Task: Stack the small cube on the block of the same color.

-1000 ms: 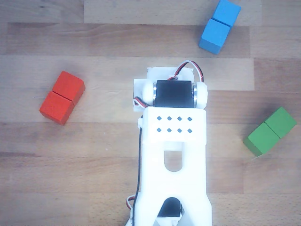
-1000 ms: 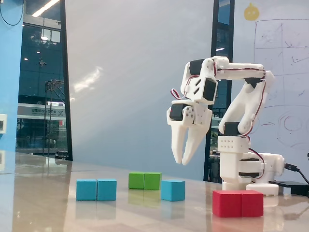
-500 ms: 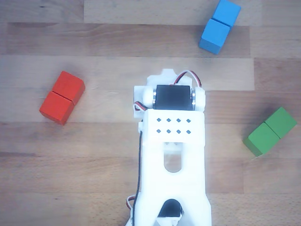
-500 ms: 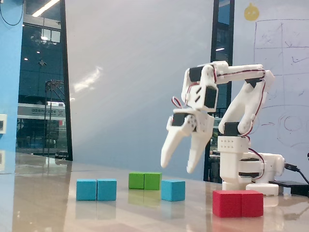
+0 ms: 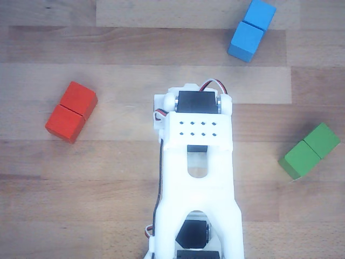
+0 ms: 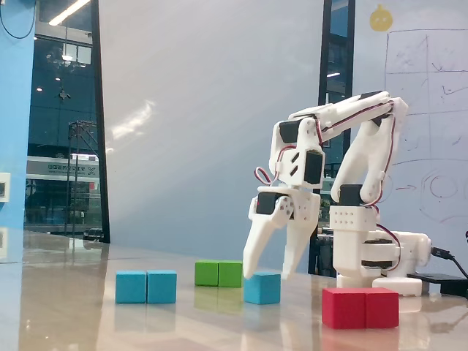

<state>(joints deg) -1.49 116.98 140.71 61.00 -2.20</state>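
The small light-blue cube (image 6: pixel 262 288) sits on the table in the fixed view. My gripper (image 6: pixel 268 275) hangs right over it, open, with one fingertip by each upper side of the cube. I cannot tell whether they touch it. The light-blue two-segment block (image 6: pixel 146 287) lies well to the cube's left, apart from it; it also shows at the top right of the other view (image 5: pixel 250 29). In the other view my white arm (image 5: pixel 197 162) hides the cube and the fingers.
A red two-segment block (image 6: pixel 360 307) lies at the front right, and at the left in the other view (image 5: pixel 71 111). A green two-segment block (image 6: pixel 219 273) lies behind the cube, and at the right in the other view (image 5: pixel 310 151). The arm's base (image 6: pixel 373 256) stands at the back right.
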